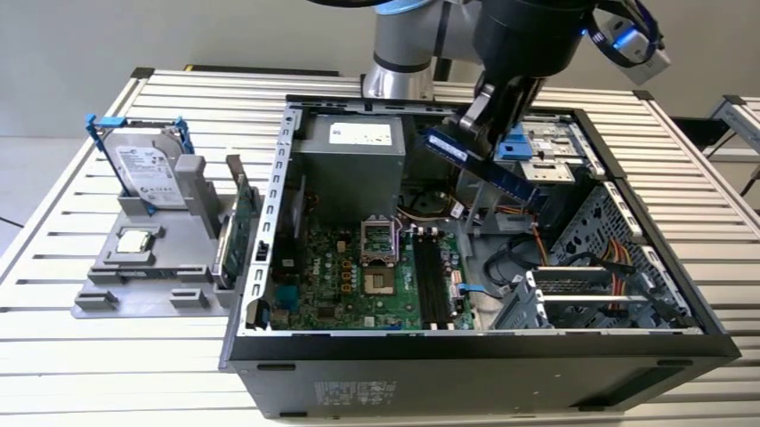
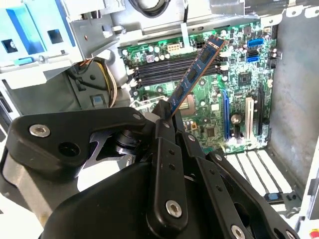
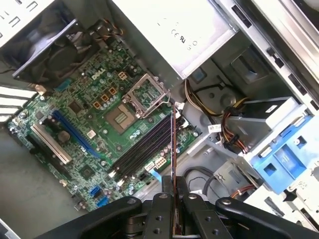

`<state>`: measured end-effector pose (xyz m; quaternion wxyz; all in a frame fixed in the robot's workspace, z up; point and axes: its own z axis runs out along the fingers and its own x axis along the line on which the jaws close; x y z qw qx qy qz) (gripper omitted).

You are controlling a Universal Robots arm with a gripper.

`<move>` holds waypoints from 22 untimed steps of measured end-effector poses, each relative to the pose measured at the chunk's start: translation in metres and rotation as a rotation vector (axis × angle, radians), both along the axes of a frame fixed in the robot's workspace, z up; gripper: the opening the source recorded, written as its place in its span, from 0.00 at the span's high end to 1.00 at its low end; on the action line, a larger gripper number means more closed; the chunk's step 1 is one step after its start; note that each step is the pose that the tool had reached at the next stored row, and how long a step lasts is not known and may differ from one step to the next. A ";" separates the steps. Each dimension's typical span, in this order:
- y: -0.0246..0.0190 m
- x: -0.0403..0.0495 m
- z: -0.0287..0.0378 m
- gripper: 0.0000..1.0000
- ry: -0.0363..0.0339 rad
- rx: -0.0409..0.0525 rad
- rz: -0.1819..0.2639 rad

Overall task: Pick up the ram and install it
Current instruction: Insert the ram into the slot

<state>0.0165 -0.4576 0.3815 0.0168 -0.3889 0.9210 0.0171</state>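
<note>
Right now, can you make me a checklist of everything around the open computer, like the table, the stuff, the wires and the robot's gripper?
Surface: white slatted table bearing an open computer case.
Job's things: the ram is held tilted in the air above the case; the black memory slots on the motherboard are empty.
Clutter: grey holder at the exterior view's left, with a hard drive, a processor chip and a green board standing on edge.
Gripper: gripper shut on the ram near its middle.
Cables: orange and yellow wires inside the case.
Surroundings: another slatted table at the exterior view's right.
</note>
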 end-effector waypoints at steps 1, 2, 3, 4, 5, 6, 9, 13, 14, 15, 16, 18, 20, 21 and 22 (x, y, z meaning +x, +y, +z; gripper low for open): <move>0.0000 0.0000 0.0000 1.00 0.0000 -0.0001 -0.011; 0.0000 0.0000 0.0000 1.00 0.0000 0.0000 -0.021; 0.0000 0.0000 0.0000 1.00 0.0000 0.0000 -0.030; 0.0000 0.0000 0.0000 1.00 0.0000 0.0000 -0.041; 0.0000 0.0000 0.0000 1.00 0.0000 0.0000 -0.051; 0.0000 0.0000 0.0000 1.00 0.0000 -0.0001 -0.061; 0.0000 0.0000 0.0000 1.00 0.0000 0.0000 -0.095; 0.0000 0.0000 0.0000 1.00 0.0000 0.0000 -0.138; 0.0000 0.0000 0.0000 1.00 0.0000 0.0000 -0.148; 0.0000 0.0000 0.0000 1.00 0.0000 0.0000 -0.160; 0.0000 0.0000 0.0000 1.00 0.0000 -0.0001 -0.171; 0.0000 0.0000 0.0000 1.00 0.0000 0.0000 -0.194; 0.0000 0.0000 0.0000 1.00 0.0000 0.0000 -0.216; 0.0000 0.0000 0.0000 1.00 0.0000 0.0000 -0.229; 0.0000 0.0000 0.0000 1.00 0.0000 0.0000 -0.240</move>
